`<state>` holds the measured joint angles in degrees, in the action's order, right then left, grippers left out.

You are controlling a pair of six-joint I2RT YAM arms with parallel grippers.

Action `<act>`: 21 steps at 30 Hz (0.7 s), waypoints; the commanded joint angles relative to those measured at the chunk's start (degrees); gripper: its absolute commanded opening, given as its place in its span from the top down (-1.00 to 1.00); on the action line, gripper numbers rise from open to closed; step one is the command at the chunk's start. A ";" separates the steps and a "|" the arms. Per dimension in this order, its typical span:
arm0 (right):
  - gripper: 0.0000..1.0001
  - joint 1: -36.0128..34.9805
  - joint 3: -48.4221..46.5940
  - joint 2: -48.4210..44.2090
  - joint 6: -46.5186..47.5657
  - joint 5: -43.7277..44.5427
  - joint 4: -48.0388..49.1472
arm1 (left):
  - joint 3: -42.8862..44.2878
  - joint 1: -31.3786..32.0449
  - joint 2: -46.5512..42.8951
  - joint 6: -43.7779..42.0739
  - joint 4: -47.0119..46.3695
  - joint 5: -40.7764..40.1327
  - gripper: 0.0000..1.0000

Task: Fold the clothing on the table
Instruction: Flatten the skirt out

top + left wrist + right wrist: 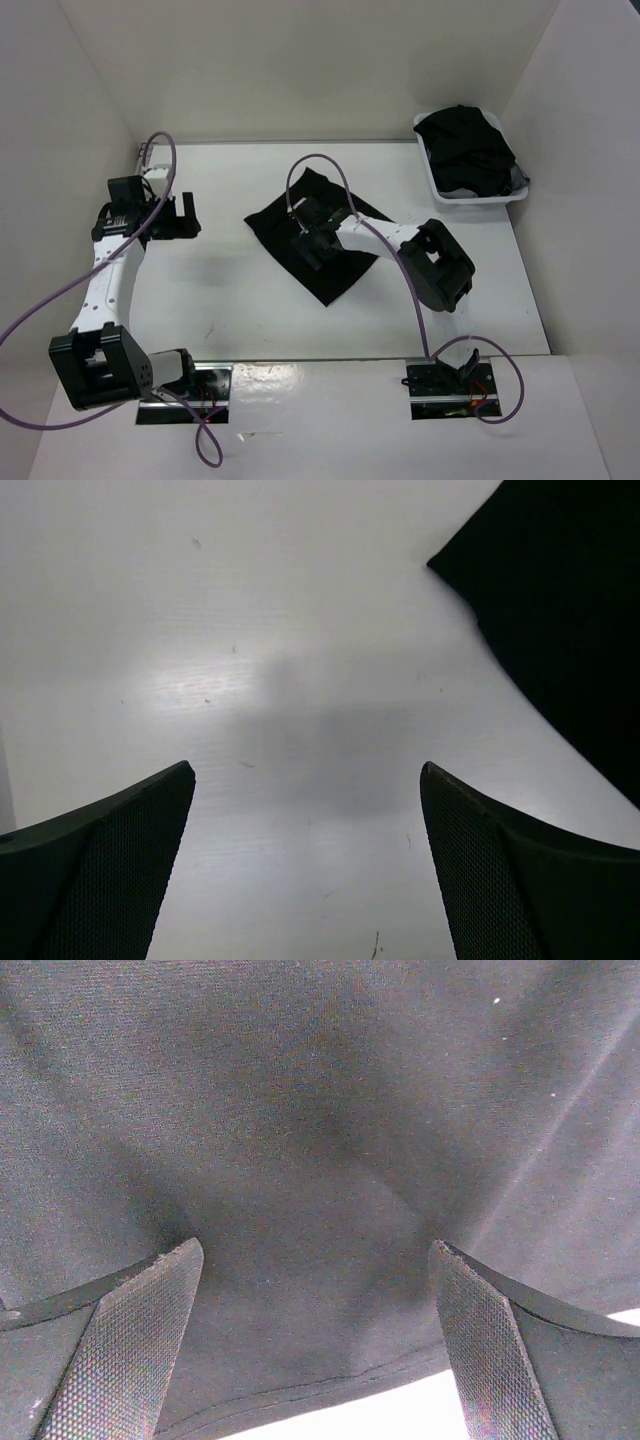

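1. On table (230, 300), about midway across: clothing (278, 232), black, thin, spread flat, turned like a diamond with one corner toward the far edge
2. Above the clothing's middle: right gripper (306, 240), jaws standing wide, nothing between them
3. In the right wrist view: dark weave across nearly everything, both fingers (130, 1350) low over it; touching or just above, cannot tell
4. Along the bottom of that same view: a hem (330, 1385) and past it a sliver of white table
5. Left of the clothing and apart from it, over bare table: left gripper (188, 220), jaws wide as well, holding nothing, pointed toward the clothing
6. In the left wrist view: white table between the two fingers, a soft shadow (330, 760) on it, and a corner of the clothing at upper right, clear of both fingers
7. At the table's far right corner: white tray (478, 197) with a heap (465, 145) of black clothes in it, well apart from the clothing
8. Purple cables (318, 157) looping off both arms and down to the bases at the near edge
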<state>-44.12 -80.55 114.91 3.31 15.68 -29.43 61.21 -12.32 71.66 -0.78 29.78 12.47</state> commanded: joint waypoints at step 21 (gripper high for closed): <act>-0.96 -19.87 -22.93 16.19 3.37 -22.78 -22.15 | -2.76 -8.34 -5.48 -3.18 1.77 6.16 -0.98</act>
<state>-63.81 -95.20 123.70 7.38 6.76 -44.82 58.48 -20.34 66.63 -3.01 31.94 16.60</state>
